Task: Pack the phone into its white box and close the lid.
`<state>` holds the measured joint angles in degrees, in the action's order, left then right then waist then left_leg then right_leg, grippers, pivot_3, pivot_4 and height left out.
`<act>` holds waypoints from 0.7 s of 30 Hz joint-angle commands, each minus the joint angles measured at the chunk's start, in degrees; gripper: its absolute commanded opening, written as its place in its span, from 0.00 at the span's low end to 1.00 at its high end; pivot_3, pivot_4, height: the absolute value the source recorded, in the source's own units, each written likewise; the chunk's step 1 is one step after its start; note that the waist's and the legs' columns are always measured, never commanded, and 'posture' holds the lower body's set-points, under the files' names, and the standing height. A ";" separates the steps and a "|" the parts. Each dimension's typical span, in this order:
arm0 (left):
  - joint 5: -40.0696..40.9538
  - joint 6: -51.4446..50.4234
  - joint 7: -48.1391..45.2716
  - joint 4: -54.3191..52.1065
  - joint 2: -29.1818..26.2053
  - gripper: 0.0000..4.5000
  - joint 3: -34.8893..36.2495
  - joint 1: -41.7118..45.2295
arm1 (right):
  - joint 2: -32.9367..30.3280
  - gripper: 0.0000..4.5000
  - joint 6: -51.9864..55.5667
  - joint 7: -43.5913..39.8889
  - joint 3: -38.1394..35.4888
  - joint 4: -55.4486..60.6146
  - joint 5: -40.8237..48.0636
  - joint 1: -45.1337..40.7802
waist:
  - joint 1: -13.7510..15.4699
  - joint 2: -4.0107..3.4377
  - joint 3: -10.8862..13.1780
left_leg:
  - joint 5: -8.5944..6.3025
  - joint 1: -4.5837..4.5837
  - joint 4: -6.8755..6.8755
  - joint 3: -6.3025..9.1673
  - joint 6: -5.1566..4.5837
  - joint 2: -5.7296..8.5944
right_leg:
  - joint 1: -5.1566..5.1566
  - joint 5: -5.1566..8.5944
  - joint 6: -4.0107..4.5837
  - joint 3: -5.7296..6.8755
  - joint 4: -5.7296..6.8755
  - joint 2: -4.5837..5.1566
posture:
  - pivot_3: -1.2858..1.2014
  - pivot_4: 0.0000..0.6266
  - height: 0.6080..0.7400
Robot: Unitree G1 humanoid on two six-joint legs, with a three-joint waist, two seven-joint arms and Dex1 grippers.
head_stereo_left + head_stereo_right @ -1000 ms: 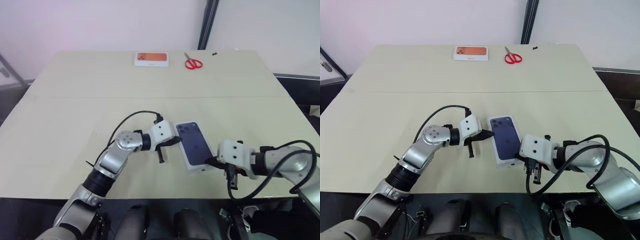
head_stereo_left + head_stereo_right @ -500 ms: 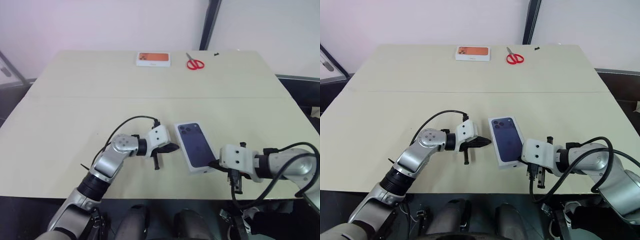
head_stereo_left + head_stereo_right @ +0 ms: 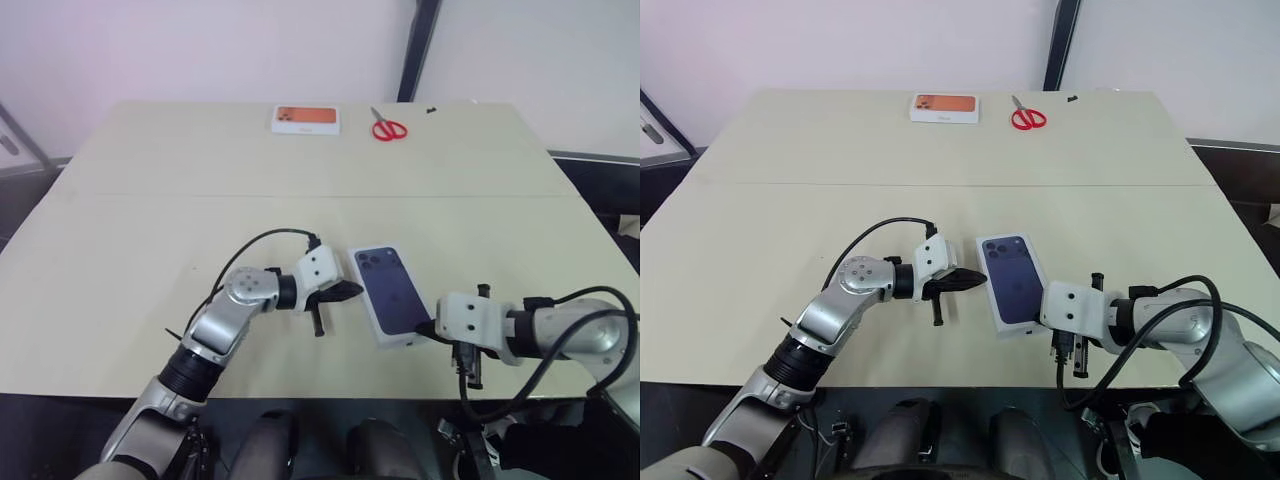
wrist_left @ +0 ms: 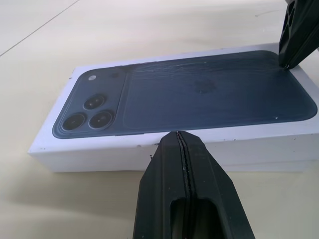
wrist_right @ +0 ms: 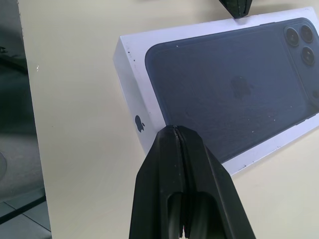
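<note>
Hardly shifted since a second ago: same stance at the closed box for both arms, no clear change of place.

Left gripper (image 3: pixel 355 292): shut, fingertips pressed together on nothing, pointing level at the lid (image 3: pixel 393 293) from its left long side, about halfway along. Just beside that white wall, perhaps touching; cannot tell which.

Right gripper (image 3: pixel 428 327): also shut and empty, slanting down onto the lid's near right corner, tips seemingly on the printed top by the edge.

Lid seated over the white box (image 4: pixel 269 167), with only a thin strip of the tray showing under a seam low on the side. Phone out of sight, presumably inside, so packing looks all but done.

Long axis of the lid: away from the robot, leaning a little to the left, camera print at the far end. Flanked by both grippers on opposite sides, neither clearly nearer. Probably calls for a last press down to seat the lid fully, or for backing away along each gripper's own line.

Well beyond the lid's far end, at the far edge of the table (image 3: pixel 150 230): an orange-topped box (image 3: pixel 305 119) and red scissors (image 3: pixel 387 129).
</note>
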<state>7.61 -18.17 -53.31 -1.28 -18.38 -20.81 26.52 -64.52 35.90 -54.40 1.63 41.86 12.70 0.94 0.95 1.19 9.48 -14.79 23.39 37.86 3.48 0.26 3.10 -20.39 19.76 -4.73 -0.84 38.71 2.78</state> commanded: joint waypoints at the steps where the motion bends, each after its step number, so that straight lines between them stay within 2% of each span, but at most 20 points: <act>1: 1.01 0.49 0.22 -2.37 0.01 0.00 1.29 0.50 | -1.02 0.01 1.77 -1.87 6.25 -1.09 -1.31 2.82 | -0.05 0.00 -0.01 | 0.00 0.00 -0.01 0.00 0.00 0.00 | 0.00 0.00 0.00 0.00 -0.02 0.00 | 0.52 0.24 1.00; 8: 1.48 0.50 0.71 -2.25 -0.35 0.00 1.81 0.52 | 0.82 0.01 3.07 -0.86 4.01 -0.89 -0.40 1.46 | -0.09 0.09 -0.08 | -0.01 0.00 -0.05 0.00 -0.01 0.00 | 0.02 -0.01 0.00 0.00 -0.09 0.01 | 0.52 0.24 1.00; 14: 2.32 -1.03 -1.99 -4.01 -4.32 0.00 2.36 -0.55 | 3.31 0.01 8.16 0.67 -4.42 -6.19 4.79 -8.09 | -0.29 -0.14 0.06 | 0.00 0.02 -0.15 -0.01 -0.01 0.00 | -0.08 -0.02 0.01 -0.02 -0.08 0.01 | 0.52 0.24 1.00; 17: 2.24 -1.25 -3.48 -4.42 -5.68 0.00 1.20 -0.58 | 2.89 0.01 7.79 1.50 -3.61 -9.05 3.46 -10.66 | -0.09 -0.22 0.11 | 0.00 0.07 -0.23 -0.04 0.00 0.00 | -0.17 -0.02 0.01 -0.02 -0.09 0.02 | 0.52 0.24 1.00; 21: -0.65 0.13 -2.48 -2.06 -4.74 0.00 -1.06 0.82 | 4.04 0.01 6.32 4.87 3.00 -14.55 -2.62 -13.96 | -0.20 -0.22 0.11 | 0.02 0.09 -0.49 -0.04 0.03 0.00 | -0.23 -0.02 0.01 -0.02 -0.26 0.03 | 0.52 0.24 1.00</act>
<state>8.05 -19.25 -56.21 -3.03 -23.84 -20.93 26.00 -61.00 43.19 -50.96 2.88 28.52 12.56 -12.17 0.74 0.97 9.58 -14.77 23.48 37.35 3.42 0.29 3.11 -20.62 19.74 -4.72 -0.86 38.42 2.81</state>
